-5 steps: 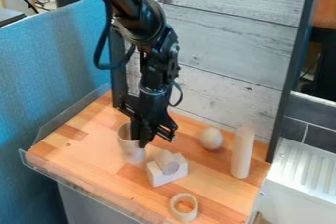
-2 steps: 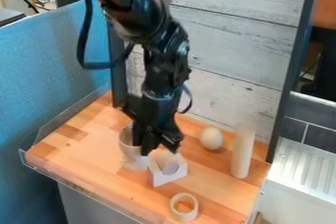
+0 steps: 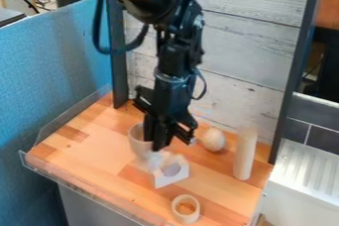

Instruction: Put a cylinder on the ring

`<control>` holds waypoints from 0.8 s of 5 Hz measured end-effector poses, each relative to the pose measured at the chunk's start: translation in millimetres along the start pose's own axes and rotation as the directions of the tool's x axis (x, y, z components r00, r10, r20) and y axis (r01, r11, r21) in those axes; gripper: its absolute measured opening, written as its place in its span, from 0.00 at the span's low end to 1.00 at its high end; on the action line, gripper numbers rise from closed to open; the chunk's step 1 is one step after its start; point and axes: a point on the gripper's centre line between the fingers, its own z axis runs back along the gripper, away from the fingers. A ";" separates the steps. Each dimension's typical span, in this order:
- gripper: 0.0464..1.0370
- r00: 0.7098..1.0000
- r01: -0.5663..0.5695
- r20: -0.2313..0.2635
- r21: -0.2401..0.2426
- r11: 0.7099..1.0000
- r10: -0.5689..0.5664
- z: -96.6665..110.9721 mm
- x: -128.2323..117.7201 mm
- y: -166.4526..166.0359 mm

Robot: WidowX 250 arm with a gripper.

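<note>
The black gripper (image 3: 157,144) hangs over the left middle of the work surface, shut on a pale goblet-like cup (image 3: 138,140). The cup hangs by its rim side, left of the gripper, its lower end blurred beside the white block. A tall pale cylinder (image 3: 244,154) stands upright at the right, well away from the gripper. A short cylinder (image 3: 171,169) rests in the notch of a white block (image 3: 165,179), just below the gripper. The pale ring (image 3: 185,208) lies flat near the front edge.
A whitish egg-shaped object (image 3: 213,140) sits between the gripper and the tall cylinder. The wooden table (image 3: 86,154) has a clear raised rim along its left and front sides. Grey wooden boards (image 3: 242,56) rise behind, and a white ridged surface (image 3: 308,170) is at the right.
After dipping slightly toward the block, the gripper has moved to the right and a little up, with the cup travelling along. The ring, block and tall cylinder have stayed where they were.
</note>
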 end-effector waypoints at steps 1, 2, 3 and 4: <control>0.06 0.998 0.026 -0.059 -0.019 0.999 -0.027 -7.9 4.3 -9.3; 0.06 0.998 0.047 -0.050 -0.008 0.999 -0.047 -17.3 9.1 -19.4; 0.06 0.996 0.078 -0.051 0.017 0.997 -0.077 -29.7 7.1 -29.5; 0.06 0.994 0.091 -0.055 0.019 0.996 -0.090 -36.2 1.5 -33.7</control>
